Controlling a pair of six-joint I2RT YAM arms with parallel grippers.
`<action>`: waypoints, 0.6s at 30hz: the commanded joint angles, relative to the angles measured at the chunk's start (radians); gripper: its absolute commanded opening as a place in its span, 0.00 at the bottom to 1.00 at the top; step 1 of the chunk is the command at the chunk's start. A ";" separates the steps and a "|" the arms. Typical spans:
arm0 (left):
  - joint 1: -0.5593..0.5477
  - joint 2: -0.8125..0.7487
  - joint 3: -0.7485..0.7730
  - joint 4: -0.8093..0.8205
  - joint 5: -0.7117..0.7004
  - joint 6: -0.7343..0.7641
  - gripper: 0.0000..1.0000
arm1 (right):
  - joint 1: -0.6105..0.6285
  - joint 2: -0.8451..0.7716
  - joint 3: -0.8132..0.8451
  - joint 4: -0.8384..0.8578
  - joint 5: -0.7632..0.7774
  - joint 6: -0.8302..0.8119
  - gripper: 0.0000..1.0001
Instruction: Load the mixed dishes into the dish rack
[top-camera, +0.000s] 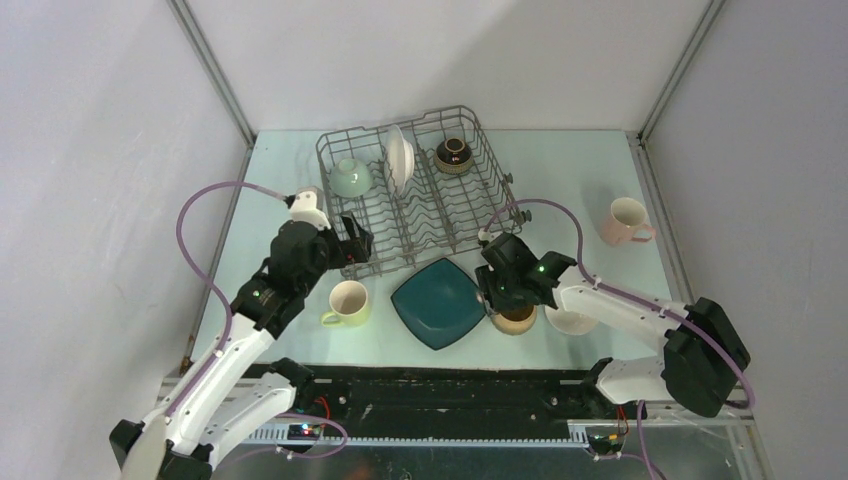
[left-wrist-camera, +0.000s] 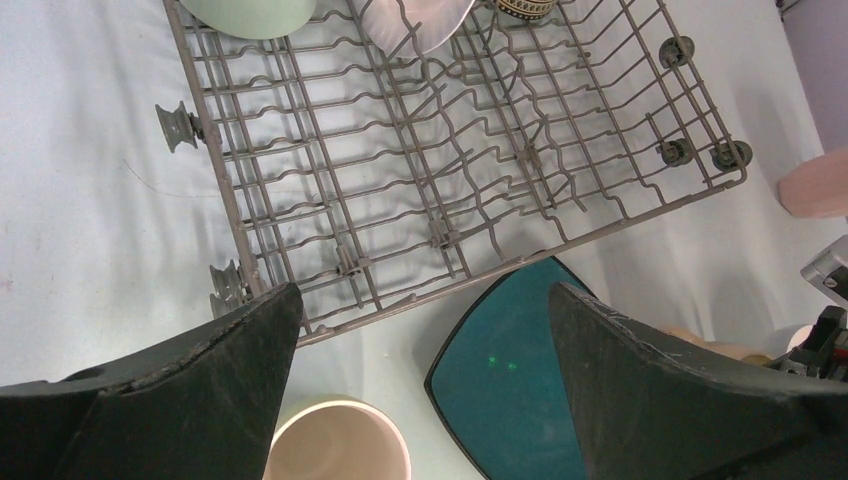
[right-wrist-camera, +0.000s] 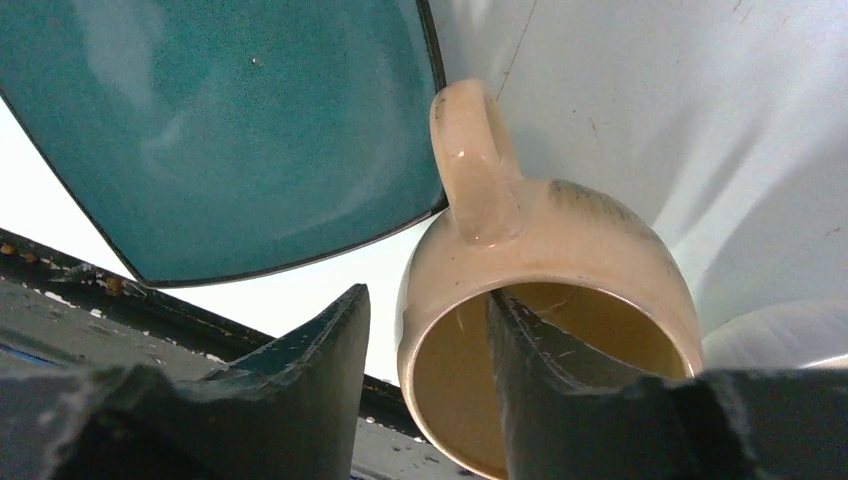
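Observation:
The dish rack holds a pale green bowl, an upright white plate and a brown bowl. On the table in front lie a dark teal square plate, a yellow mug and a tan mug. My right gripper straddles the tan mug's wall, one finger inside, one outside with a gap showing. My left gripper hangs wide open and empty above the rack's near edge.
A pink mug stands at the right of the table. A white bowl sits just right of the tan mug, partly under my right arm. Grey walls close in the table on three sides.

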 joint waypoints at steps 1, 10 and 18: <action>0.004 -0.016 0.003 0.014 0.023 -0.023 1.00 | 0.004 -0.013 0.011 0.021 0.025 0.005 0.46; 0.004 0.029 -0.001 -0.002 0.046 -0.040 1.00 | -0.025 -0.094 0.002 0.032 0.001 -0.005 0.05; 0.011 0.026 0.017 -0.037 0.010 -0.076 1.00 | -0.122 -0.349 0.002 0.031 -0.014 -0.039 0.00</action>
